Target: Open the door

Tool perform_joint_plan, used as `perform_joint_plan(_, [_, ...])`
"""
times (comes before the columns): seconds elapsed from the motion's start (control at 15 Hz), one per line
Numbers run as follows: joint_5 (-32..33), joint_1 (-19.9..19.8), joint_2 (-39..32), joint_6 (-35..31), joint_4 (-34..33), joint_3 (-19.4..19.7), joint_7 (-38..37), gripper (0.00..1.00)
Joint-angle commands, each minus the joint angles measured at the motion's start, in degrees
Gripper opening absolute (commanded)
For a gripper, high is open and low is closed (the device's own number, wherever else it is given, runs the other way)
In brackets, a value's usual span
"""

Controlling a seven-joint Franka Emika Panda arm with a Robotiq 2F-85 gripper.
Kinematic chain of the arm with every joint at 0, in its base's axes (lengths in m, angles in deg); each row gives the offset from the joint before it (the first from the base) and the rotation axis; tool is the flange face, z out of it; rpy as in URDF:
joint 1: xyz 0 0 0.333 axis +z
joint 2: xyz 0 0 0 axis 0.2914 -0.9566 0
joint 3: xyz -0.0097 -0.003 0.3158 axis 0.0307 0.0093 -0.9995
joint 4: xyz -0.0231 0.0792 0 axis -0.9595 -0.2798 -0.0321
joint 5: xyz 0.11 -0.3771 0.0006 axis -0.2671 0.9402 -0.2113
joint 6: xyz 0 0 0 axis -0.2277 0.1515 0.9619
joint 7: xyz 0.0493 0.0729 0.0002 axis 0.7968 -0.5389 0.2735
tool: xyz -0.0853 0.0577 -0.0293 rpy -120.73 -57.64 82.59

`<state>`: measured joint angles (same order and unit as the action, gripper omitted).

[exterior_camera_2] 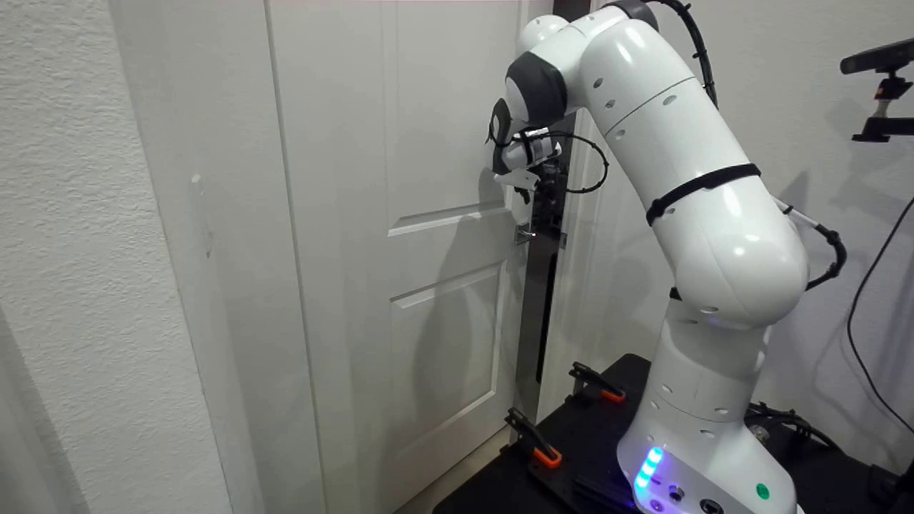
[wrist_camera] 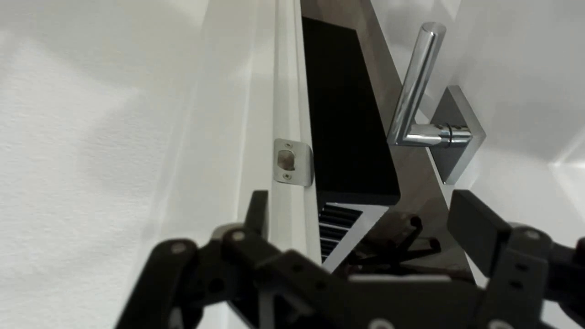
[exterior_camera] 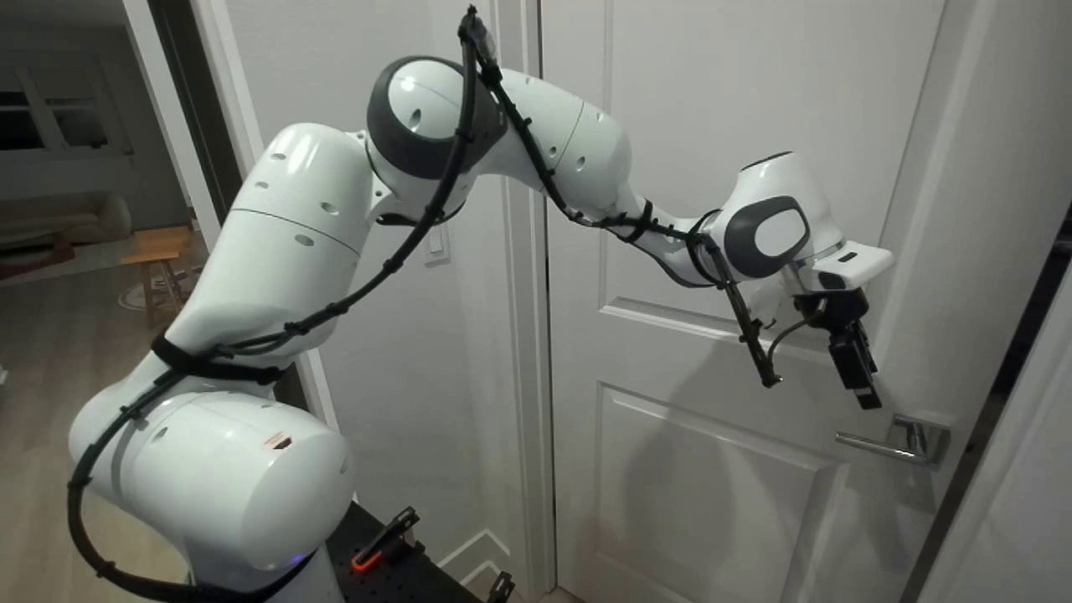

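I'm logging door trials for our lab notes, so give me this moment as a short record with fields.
door: ajar, its handle edge apart from the frame
lever handle: silver, on a square plate, not gripped
gripper: jaws apart, holding nothing
strike plate: on the frame, uncovered
seen through the opening: black panel, identity unclear
base lights: blue

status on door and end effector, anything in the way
Door ajar. End effector open, above the lever handle, not touching. No obstruction seen between them.
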<state>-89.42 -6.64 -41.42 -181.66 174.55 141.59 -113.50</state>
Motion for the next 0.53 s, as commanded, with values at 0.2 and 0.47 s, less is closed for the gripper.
perform_joint_plan(0.2, [7.1,-6.5,11.1,14.2,-0.6,-9.9,0.2,1.0])
perform_joint_plan(0.47, [8.4,-12.1,14.8,20.1,-1.5,-17.0,0.6,1.0])
